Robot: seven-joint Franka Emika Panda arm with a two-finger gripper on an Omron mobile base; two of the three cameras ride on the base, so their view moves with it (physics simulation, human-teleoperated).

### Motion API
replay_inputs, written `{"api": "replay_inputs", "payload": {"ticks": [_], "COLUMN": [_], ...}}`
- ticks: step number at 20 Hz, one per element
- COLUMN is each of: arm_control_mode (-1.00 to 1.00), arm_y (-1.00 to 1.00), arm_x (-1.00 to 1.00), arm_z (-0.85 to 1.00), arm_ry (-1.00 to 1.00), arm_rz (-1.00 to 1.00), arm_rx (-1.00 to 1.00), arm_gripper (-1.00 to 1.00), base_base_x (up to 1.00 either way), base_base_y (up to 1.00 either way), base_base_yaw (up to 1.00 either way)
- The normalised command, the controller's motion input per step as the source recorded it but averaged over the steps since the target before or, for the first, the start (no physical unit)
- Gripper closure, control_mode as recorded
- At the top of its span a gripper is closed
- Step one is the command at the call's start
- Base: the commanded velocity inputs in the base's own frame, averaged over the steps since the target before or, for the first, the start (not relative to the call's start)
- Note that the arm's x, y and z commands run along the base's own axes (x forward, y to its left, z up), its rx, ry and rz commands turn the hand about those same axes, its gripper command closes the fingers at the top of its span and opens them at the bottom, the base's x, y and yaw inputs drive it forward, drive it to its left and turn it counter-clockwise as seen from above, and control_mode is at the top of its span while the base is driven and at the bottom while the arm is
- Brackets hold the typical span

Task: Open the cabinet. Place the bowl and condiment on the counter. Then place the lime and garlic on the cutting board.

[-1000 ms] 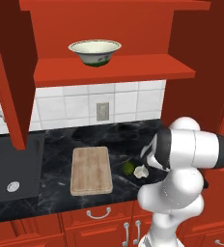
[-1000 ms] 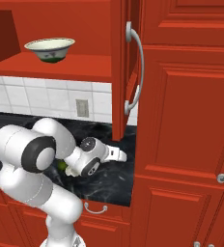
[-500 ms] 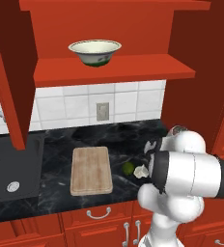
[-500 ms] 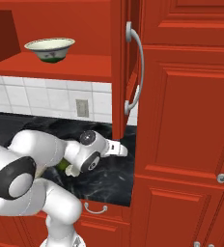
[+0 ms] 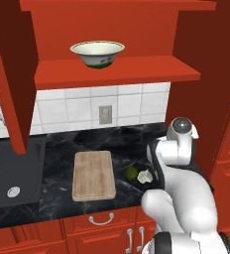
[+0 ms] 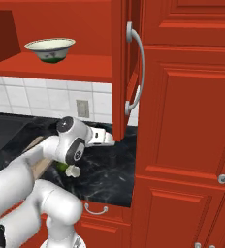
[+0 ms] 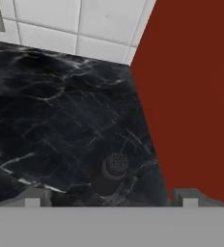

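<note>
The condiment (image 7: 113, 171), a small dark shaker with a perforated top, stands upright on the black marble worktop (image 7: 56, 111) near its right-hand end, just beside the red side panel (image 7: 191, 96), and the jaws are spread wide with nothing between them, one tip (image 7: 34, 197) on either side of it in the hand view. It looks as if the shaker has just been set down, so the step in hand is to clear away from it cleanly: lifting the gripper (image 6: 106, 137) straight back along its own axis seems safest, since a sideways swing could tip the shaker or knock the panel. The bowl (image 5: 97, 53) is not yet down; it sits on the red shelf (image 5: 117, 72) of the open cabinet (image 6: 121, 63), towards the shelf's left part. The next reach must rise from the worktop to that shelf, and the open door (image 6: 120, 68) with its long silver handle (image 6: 136, 72) hangs close above the wrist in the right base view, so the arm should probably back out before climbing. The lime (image 5: 131, 172) and garlic (image 5: 145, 176) lie touching or nearly so near the worktop's front edge, just right of the cutting board (image 5: 92, 174), close under the arm's elbow; a careless sweep could roll them. The sink (image 5: 10, 171) occupies the worktop's left end.
</note>
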Motion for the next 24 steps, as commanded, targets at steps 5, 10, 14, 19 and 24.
{"api": "replay_inputs", "payload": {"ticks": [5, 10, 14, 19, 24], "arm_control_mode": [-1.0, -1.0, -1.0, -1.0, -1.0], "arm_y": [0.64, 0.41, 0.43, 0.35, 0.49], "arm_x": [-0.57, -0.59, -0.35, -0.1, 0.0], "arm_z": [0.97, 1.0, 1.0, 1.0, 0.91], "arm_ry": [0.0, 0.01, 0.0, 0.02, 0.12], "arm_rz": [0.0, 0.0, 0.0, 0.0, 0.04], "arm_rx": [-0.02, -0.01, -0.07, -0.14, -0.19], "arm_gripper": [-1.0, -1.0, -1.0, -1.0, -1.0], "base_base_x": [0.0, 0.0, 0.0, 0.0, 0.0], "base_base_y": [0.0, 0.0, 0.0, 0.0, 0.0], "base_base_yaw": [0.0, 0.0, 0.0, 0.0, 0.0]}}
